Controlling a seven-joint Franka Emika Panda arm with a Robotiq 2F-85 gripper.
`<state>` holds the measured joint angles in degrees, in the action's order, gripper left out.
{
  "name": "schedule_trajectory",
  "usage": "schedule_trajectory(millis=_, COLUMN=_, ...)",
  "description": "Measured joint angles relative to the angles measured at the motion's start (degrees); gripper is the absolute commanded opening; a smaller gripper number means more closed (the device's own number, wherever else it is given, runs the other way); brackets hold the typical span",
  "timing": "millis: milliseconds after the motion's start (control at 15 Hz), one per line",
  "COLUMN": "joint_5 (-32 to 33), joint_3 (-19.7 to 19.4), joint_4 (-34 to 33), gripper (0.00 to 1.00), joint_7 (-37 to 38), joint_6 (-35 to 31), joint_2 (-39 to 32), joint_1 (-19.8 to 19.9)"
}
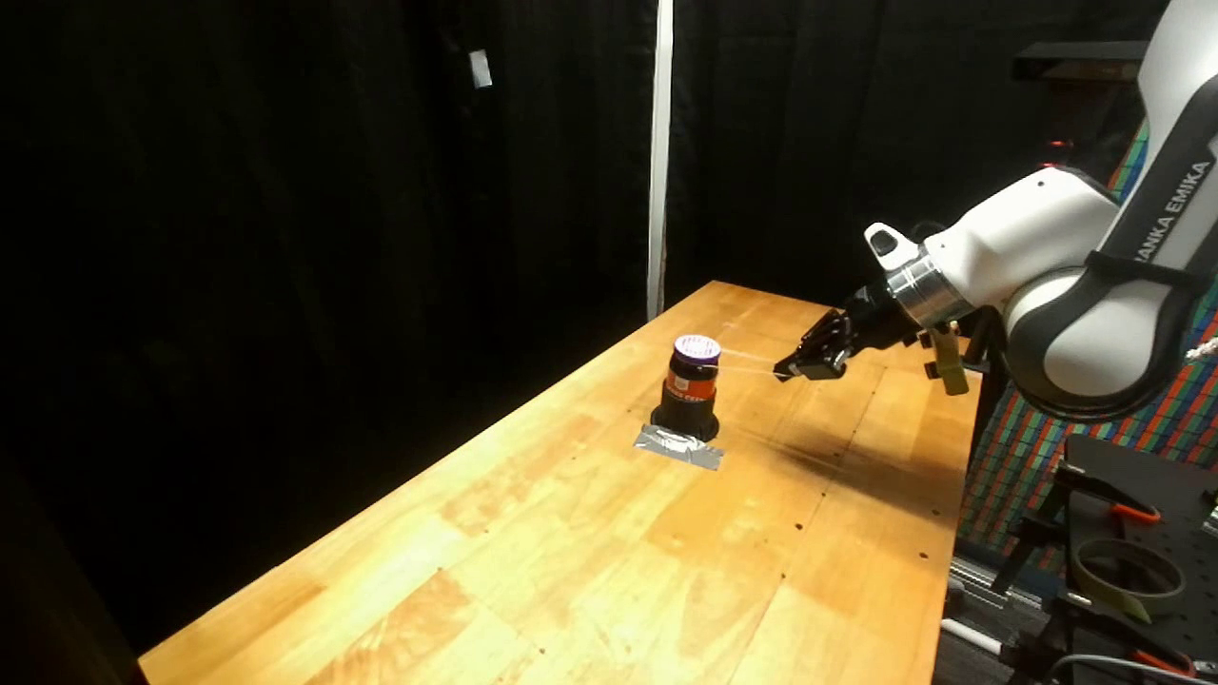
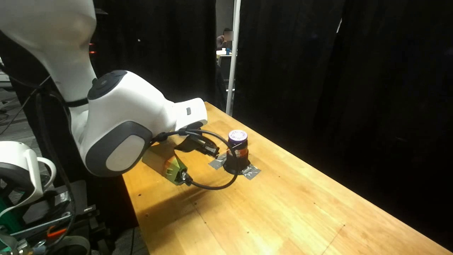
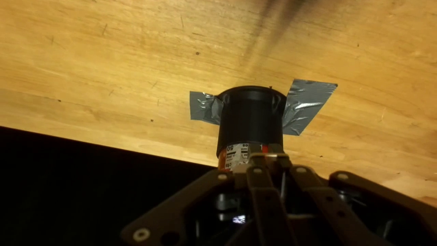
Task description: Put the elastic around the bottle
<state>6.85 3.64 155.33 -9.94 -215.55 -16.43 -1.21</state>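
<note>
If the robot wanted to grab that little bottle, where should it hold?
Probably the round purple-edged lid, from above, jaws on opposite sides, if they open wide enough. The bottle stands upright, lid on top; below, tape holds its black base down, and the elastic stretches off one side.

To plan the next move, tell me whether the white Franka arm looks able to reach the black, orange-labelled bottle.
Probably yes: the white Franka arm has its jaws near the black, orange-labelled bottle, with only the thin pale elastic stretched across the gap.
</note>
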Motion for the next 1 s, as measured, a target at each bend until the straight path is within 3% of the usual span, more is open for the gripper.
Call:
schedule_trajectory(millis=533, joint_5=-5.42, joint_3=-0.95, joint_4=1.16, gripper=0.13, joint_7=-0.63, joint_6=-26.59, joint_2=-10.46, joint_1=-2.33)
schedule_trajectory(millis=1000, joint_5=-9.91, joint_3=-1.07, joint_4=-2.61, gripper=0.12, joint_7=-0.65, joint_6=-25.86, joint_2=-10.57, joint_1=-4.57)
